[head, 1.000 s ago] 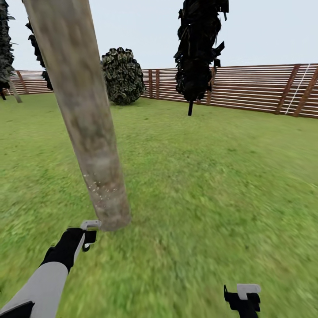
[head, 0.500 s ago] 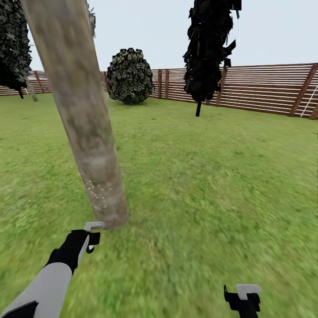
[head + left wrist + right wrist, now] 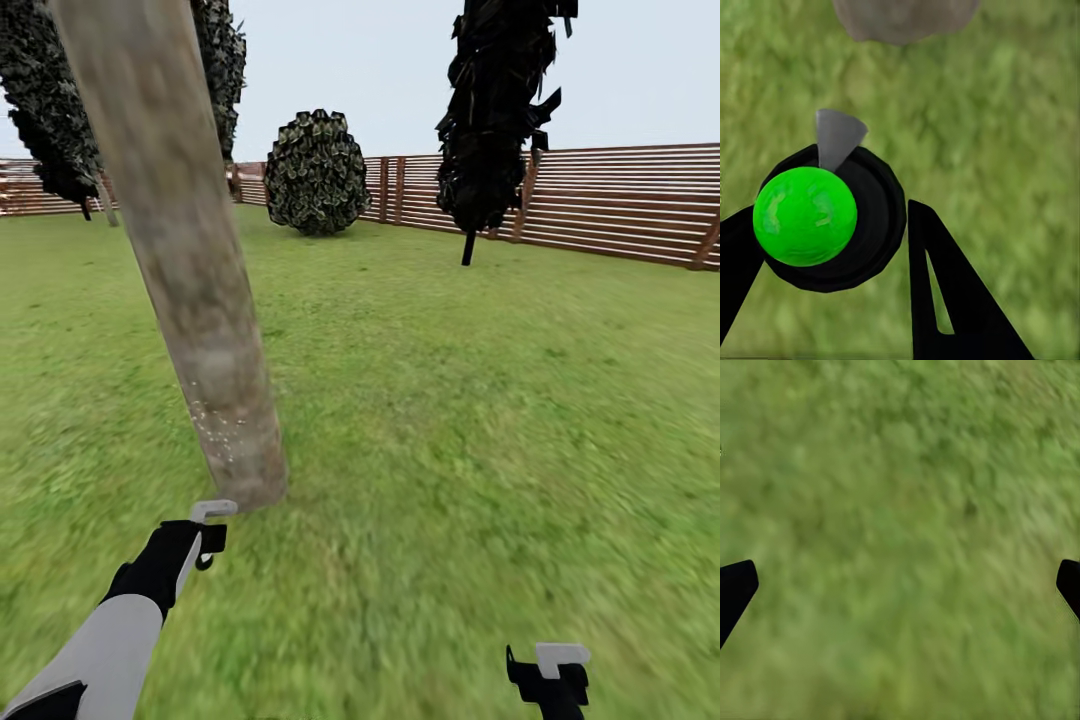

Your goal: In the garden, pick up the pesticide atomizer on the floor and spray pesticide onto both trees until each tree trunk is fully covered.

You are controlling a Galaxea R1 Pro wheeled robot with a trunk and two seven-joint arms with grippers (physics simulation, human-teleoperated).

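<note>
The left gripper [image 3: 832,247], jaws clamped on the black-bodied, green-topped atomizer [image 3: 806,216], sat just before the thick upright pale trunk [image 3: 190,280], nozzle aimed at its foot; the right gripper [image 3: 900,585] hung wide open, well apart.

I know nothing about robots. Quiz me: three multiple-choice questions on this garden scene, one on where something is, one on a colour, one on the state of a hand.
1. Where does the thick tree trunk stand?
A. just ahead of the left hand
B. against the fence
C. beside the right hand

2. What colour is the round top of the atomizer in the left wrist view?
A. red
B. bright green
C. white

3. How is the right hand?
A. shut on a bottle
B. open over bare grass
C. pressed on the trunk

Answers:
1. A: in the head view the trunk's foot meets the grass right in front of the left hand.
2. B: the atomizer shows a shiny green ball between the dark fingers.
3. B: the right hand has its fingertips far apart, with only grass between.
</note>
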